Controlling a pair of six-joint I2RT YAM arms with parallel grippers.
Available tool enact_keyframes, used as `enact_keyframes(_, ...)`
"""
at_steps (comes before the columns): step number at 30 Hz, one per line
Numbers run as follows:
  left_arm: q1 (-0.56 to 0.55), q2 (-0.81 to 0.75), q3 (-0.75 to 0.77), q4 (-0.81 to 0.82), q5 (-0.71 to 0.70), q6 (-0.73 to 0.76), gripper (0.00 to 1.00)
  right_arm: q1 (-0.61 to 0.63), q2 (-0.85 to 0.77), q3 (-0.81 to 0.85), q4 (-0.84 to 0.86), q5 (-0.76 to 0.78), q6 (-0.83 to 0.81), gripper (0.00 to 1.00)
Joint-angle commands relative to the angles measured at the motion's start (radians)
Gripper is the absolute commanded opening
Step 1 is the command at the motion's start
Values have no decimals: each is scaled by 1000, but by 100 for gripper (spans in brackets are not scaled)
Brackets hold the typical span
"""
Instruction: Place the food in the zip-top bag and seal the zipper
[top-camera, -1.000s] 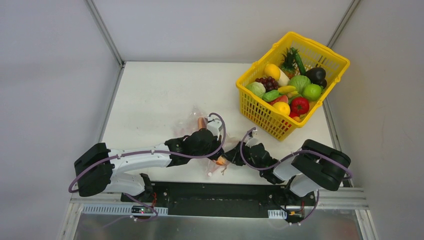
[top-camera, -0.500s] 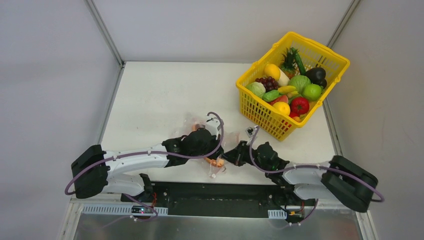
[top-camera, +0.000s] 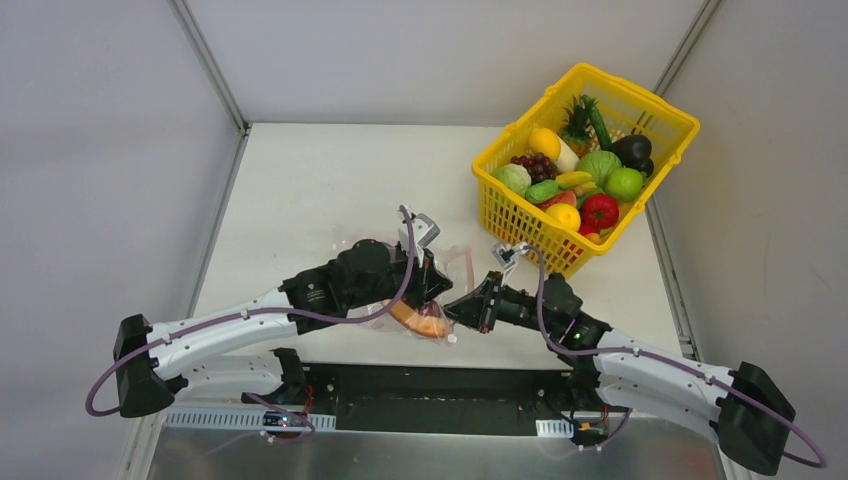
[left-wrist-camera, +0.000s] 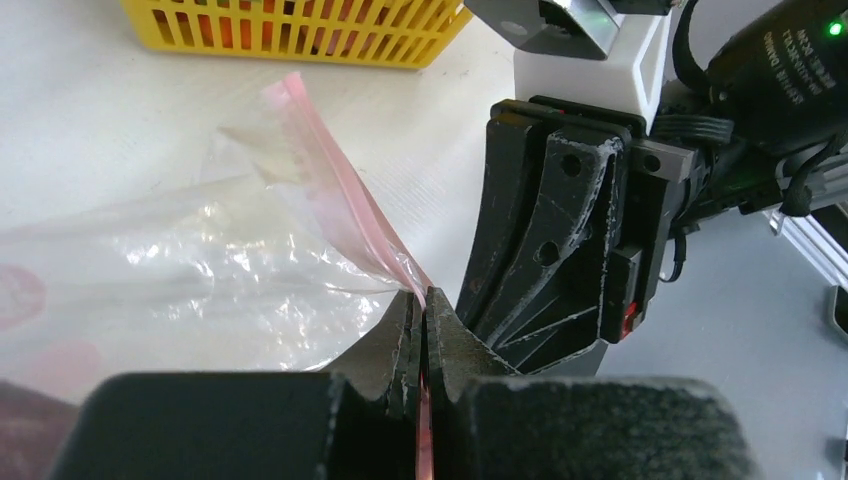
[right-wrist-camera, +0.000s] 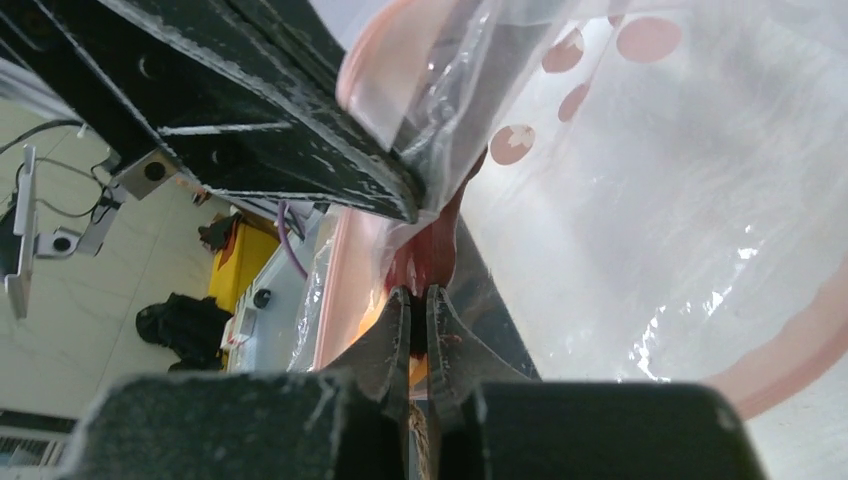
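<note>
pink zipper (left-wrist-camera: 335, 195) clamped by left fingers (left-wrist-camera: 392, 350) and right fingers (right-wrist-camera: 380, 345). bag (top-camera: 452, 272) at tabletop (top-camera: 320, 190) front, one orange piece (top-camera: 418, 322) and one dark red piece inside. rest of food (top-camera: 600, 165) in basket (top-camera: 520, 228); sealing looks underway, not done.

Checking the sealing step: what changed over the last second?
The right claw closed on the zipper, right beside the left claw, which kept its grip on the same strip. The left arm and right arm raised their claws, elbows swinging outward. The bag stayed between the claws; the basket did not move.
</note>
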Motion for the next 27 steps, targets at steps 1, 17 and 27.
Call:
enact_keyframes(1, -3, -19, -10, 18, 51, 55, 0, 6, 34, 62, 15, -111, -25, 0)
enact_keyframes(17, -4, 44, -41, 177, 272, -73, 0, 10, 92, -6, 179, 470, -18, 0)
enact_keyframes(27, -4, -48, -49, -104, -91, -77, 0, 11, 120, -4, 78, 712, 33, 0)
